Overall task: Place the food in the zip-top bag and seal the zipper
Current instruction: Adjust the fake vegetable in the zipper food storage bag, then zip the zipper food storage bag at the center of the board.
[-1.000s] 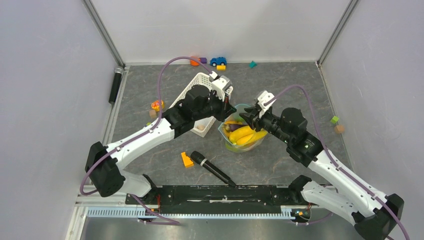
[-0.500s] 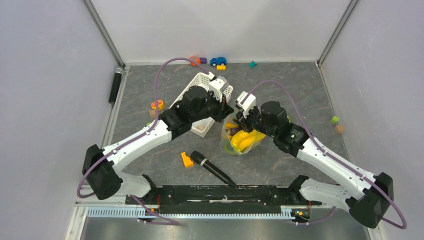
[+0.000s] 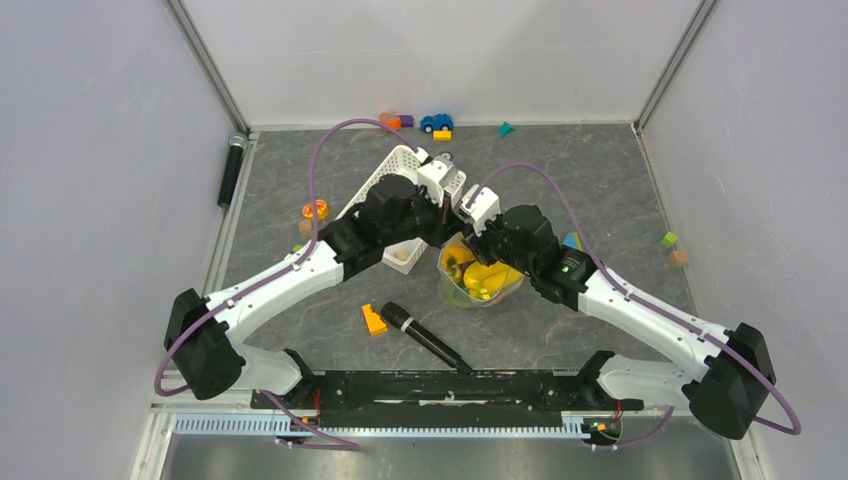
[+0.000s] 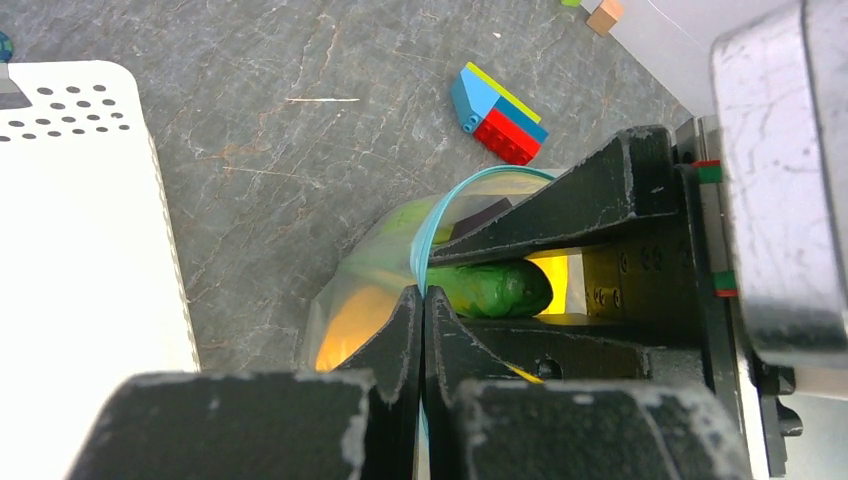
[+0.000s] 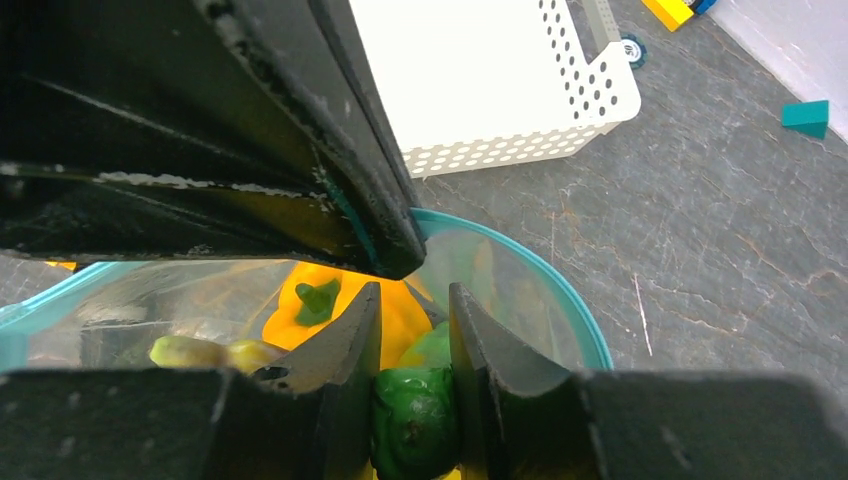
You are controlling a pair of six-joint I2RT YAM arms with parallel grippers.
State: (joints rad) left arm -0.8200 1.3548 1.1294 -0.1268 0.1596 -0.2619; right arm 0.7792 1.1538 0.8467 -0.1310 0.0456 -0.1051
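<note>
Mid-table, your part-filled zip-top bag (image 3: pixel 480 297) takes the green cucumber (image 4: pixel 495 288) clamped between the narrow fingers of your right gripper (image 5: pixel 413 295), its mouth held open because your left gripper (image 4: pixel 422 292), closed tight, pinches the zipper (image 4: pixel 437 205), in front of the white basket (image 3: pixel 395 165).

This is a robotics lab test cell: a left arm (image 3: pixel 290 275) and a right arm (image 3: pixel 640 310), trailing purple cables (image 3: pixel 316 165), are bolted to a black rail (image 3: pixel 440 385) at the edge of a table with a grey stone-patterned mat (image 3: pixel 600 180). Plain pale panels (image 3: pixel 440 50) set in aluminium posts (image 3: pixel 205 60) box it in. What lies about is props — toy food (image 3: pixel 485 280), toy blocks (image 3: pixel 436 123) and a white slotted basket (image 3: pixel 400 160).
</note>
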